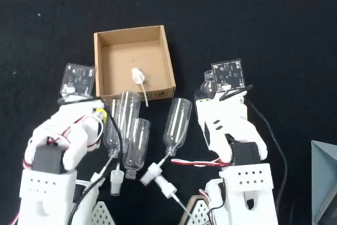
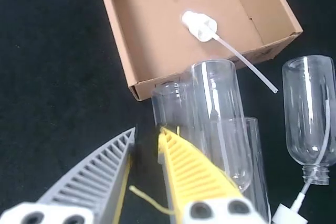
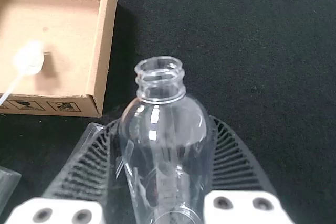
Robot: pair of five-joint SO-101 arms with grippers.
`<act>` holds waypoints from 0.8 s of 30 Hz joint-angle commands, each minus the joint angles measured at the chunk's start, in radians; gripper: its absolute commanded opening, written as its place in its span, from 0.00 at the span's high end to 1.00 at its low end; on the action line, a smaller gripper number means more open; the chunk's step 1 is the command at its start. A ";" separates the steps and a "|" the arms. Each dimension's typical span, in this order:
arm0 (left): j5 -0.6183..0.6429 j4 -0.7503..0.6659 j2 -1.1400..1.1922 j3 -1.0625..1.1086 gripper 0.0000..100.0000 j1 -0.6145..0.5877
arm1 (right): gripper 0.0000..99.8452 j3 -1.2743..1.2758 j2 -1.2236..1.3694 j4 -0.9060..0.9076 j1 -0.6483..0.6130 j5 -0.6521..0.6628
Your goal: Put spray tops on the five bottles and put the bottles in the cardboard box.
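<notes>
The open cardboard box [image 1: 102, 67] stands at mid table with one white spray top [image 1: 138, 76] inside, its tube sticking out over the front wall. Several clear capless bottles [image 1: 129, 111] lie side by side just in front of the box. My right gripper [image 3: 157, 129] is shut on another clear bottle [image 3: 160, 103], open neck pointing away, right of the box [image 3: 107, 40]. My left gripper [image 2: 146, 135] hovers slightly open, nothing between its fingers, beside the lying bottles [image 2: 218, 108] and near the box's front corner [image 2: 136, 90]. Loose spray tops [image 1: 152, 172] lie close to the arm bases.
A grey object [image 1: 324, 183] sits at the table's right edge. One lying bottle [image 1: 177, 122] rests between the two arms. Black tabletop lies open to the right of and behind the box.
</notes>
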 commanded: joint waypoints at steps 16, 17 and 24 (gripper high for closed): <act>0.133 0.009 0.551 -0.389 0.82 0.016 | 0.89 0.005 -0.015 -0.032 0.031 -0.008; 0.143 0.009 0.574 -0.404 0.82 0.016 | 0.89 0.005 -0.015 -0.032 0.031 -0.008; 0.213 0.006 0.727 -0.504 0.82 0.018 | 0.89 0.005 -0.015 -0.032 0.031 -0.008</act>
